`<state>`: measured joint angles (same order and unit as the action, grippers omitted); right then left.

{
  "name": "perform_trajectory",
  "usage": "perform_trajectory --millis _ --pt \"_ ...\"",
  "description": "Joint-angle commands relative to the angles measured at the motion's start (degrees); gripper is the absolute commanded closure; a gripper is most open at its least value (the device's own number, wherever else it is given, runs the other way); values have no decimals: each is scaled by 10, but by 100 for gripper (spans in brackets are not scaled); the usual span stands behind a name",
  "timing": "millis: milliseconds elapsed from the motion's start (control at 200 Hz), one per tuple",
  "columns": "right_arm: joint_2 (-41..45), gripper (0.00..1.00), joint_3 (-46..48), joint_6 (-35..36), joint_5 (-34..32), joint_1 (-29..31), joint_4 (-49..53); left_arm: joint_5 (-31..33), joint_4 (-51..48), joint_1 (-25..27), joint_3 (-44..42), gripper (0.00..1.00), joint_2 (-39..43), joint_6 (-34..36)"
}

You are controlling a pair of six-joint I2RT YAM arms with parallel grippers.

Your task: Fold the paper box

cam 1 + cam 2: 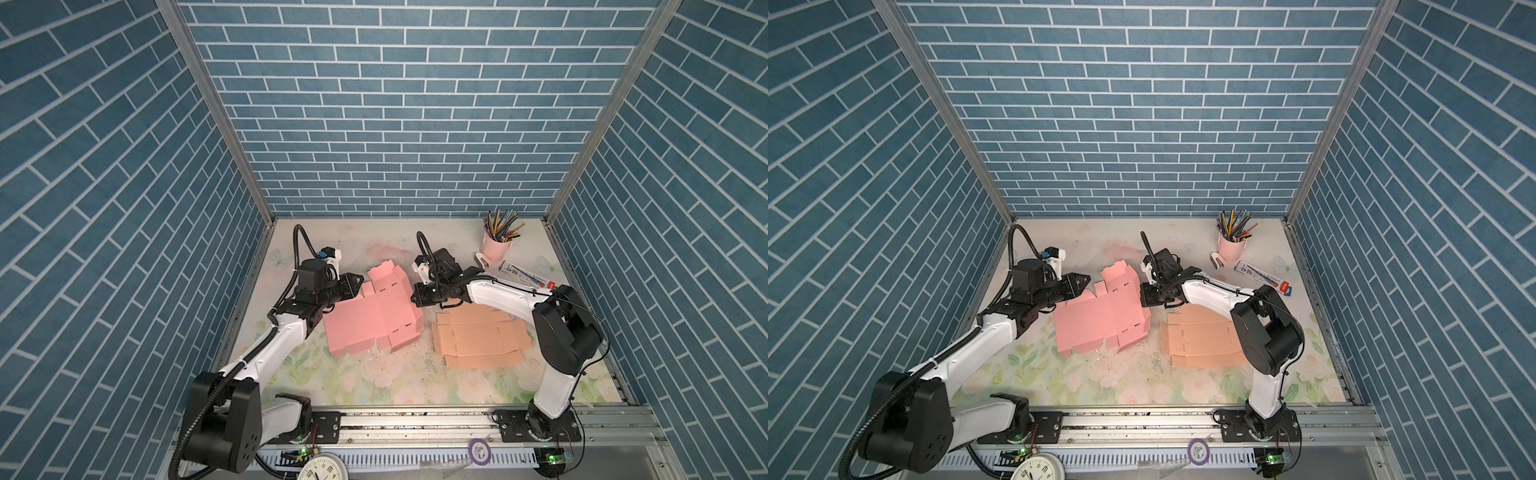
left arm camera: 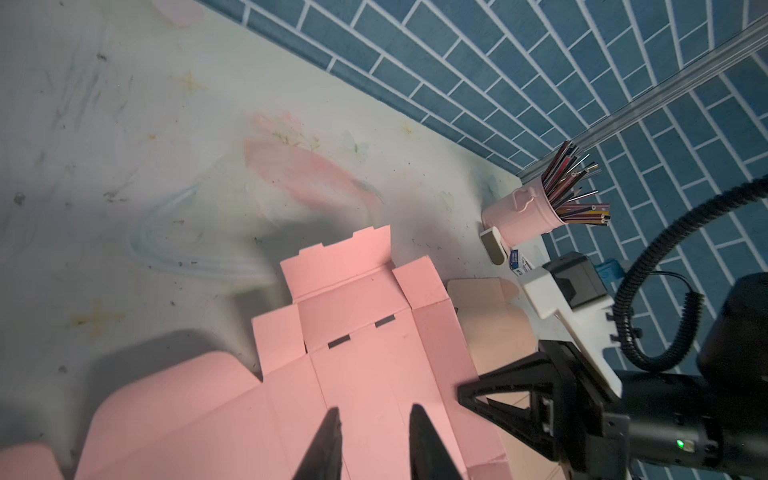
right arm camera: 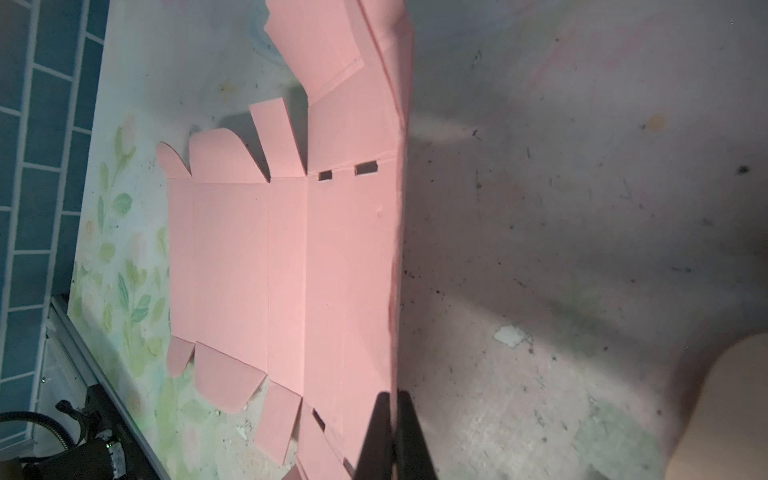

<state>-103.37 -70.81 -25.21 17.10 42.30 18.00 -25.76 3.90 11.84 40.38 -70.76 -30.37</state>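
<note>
Pink paper box (image 1: 374, 318) sits unfolded at the centre of the floral table (image 1: 374, 386) in both top views, with its right-hand edge lifted off the surface. At the bottom of the right wrist view, the right gripper (image 3: 393, 395) has its fingers together, pinched on that raised edge. At the bottom of the left wrist view, the left gripper (image 2: 374, 409) has its fingers (image 2: 328, 436) apart over a pink panel; contact, can't tell. A tan flat blank (image 1: 478, 340) lies just right of the pink one, and a pencil cup (image 1: 496, 247) stands at the table's upper right.
</note>
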Motion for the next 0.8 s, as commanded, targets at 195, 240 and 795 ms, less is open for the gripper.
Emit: perform_trajectory --millis 195,240,795 --pt "50 100 -27 75 -74 45 107 -3 -17 18 43 100 -46 23" --pt "52 100 -34 81 -87 52 120 -3 -14 24 47 100 -52 24" --pt "79 100 -46 119 -139 108 148 -21 26 59 108 100 -154 19"
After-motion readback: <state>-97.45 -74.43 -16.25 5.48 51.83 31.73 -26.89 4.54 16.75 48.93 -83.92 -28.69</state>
